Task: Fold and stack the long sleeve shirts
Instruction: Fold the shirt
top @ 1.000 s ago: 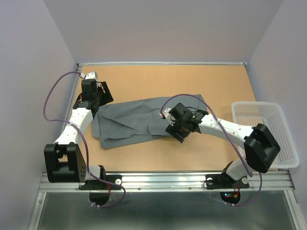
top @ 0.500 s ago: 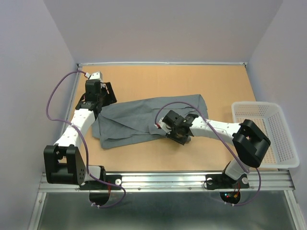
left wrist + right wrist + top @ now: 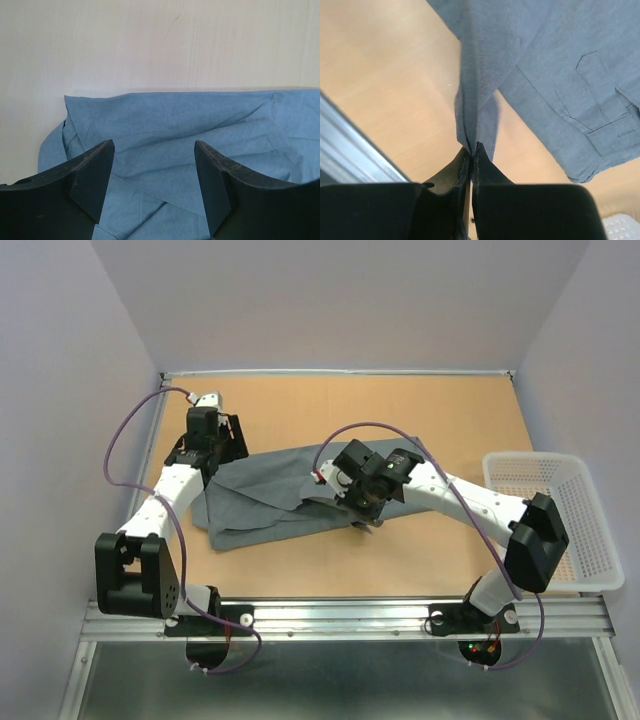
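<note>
Counts: 1 shirt, 2 grippers, 1 basket, 1 table.

Shirt [image 3: 265, 498]: single grey long sleeve shirt, looks bluish in both wrist views. It is rumpled, not folded neatly, and lies on the wooden table [image 3: 400, 410] left of centre, stretched from under the left arm towards the middle. Several loose layers overlap at its left end, with soft creases running across. In the right wrist view the cloth [image 3: 555, 55] shows a fine weave and a stitched rectangular patch with a pointed top; pocket or cuff placket, can't tell which. No collar or buttons can be made out.

Left gripper [image 3: 222, 437]: jaws wide apart, nothing between them, positioned over the far-left end of the shirt. In its own view [image 3: 154, 150] the folded cloth edge [image 3: 170, 125] fills the gap between the fingers; contact with the cloth can't be told.

Right gripper [image 3: 362, 520]: fingers pressed together, pinching a narrow fold at the shirt's near edge. In its own view [image 3: 471, 147] the pinched strip rises clear of the table.

Basket [image 3: 535, 458]: white mesh plastic, at the right table edge, well apart from the shirt.
</note>
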### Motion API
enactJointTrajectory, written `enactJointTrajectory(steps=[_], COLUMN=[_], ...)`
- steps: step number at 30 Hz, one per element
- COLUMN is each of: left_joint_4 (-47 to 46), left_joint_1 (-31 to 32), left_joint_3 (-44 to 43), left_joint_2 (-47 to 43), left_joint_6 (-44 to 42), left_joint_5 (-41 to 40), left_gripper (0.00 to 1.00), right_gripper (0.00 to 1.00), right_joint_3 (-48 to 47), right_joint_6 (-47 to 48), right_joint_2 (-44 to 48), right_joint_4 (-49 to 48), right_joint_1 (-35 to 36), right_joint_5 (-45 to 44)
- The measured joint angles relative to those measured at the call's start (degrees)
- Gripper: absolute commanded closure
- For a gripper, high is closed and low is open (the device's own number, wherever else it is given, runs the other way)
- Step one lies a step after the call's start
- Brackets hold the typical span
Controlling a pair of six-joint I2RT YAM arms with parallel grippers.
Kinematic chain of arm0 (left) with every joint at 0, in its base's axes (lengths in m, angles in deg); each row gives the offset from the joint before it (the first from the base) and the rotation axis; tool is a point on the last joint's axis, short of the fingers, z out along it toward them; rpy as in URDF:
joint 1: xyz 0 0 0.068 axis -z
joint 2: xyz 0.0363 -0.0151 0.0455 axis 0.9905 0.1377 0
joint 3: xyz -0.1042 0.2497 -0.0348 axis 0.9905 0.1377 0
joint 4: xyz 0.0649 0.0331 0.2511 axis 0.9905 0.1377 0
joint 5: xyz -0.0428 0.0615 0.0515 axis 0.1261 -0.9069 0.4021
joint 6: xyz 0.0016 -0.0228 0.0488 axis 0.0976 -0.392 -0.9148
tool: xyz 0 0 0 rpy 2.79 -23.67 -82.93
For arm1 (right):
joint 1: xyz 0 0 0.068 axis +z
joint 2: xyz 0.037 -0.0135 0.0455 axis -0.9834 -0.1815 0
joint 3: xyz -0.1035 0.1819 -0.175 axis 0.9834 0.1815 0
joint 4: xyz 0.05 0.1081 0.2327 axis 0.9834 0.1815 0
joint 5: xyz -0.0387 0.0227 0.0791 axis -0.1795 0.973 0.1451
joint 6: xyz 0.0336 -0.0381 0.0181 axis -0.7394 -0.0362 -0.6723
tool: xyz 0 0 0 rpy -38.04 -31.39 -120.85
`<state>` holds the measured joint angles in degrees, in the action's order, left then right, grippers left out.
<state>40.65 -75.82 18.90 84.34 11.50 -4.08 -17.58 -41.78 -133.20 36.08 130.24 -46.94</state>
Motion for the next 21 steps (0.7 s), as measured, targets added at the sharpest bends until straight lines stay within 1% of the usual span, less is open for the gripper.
enactJointTrajectory(steps=[3,8,14,18,21], left_joint_4=[-0.22,-0.72,-1.64,-2.38,-2.82], left_joint_1=[1.18,2.4,2.69,2.67,2.67], left_joint_3=[-0.37,-1.55,-5.09,-7.04,-8.11], left_joint_2=[3.02,10.16,17.16,20.72,23.43], left_joint_6=[-0.24,-0.15,0.66,1.44,1.88], left_joint_5=[-0.46,-0.35,-0.37,-0.5,-0.59], left_gripper=[0.23,0.23,0.23,0.23,0.23], right_gripper=[0.99,0.99,0.99,0.99,0.99], right_joint_3=[-3.45,-4.42,-4.44,-4.57,-6.16], right_joint_6=[-0.39,-0.94,-1.27,-1.6,-1.64], right_joint_2=[1.7,3.93,4.44,6.56,7.28], right_joint_4=[3.72,9.77,13.84,15.39,17.14], right_joint_1=[0.02,0.72,2.99,3.87,4.11], right_joint_5=[5.42,13.22,18.38,21.55,23.54])
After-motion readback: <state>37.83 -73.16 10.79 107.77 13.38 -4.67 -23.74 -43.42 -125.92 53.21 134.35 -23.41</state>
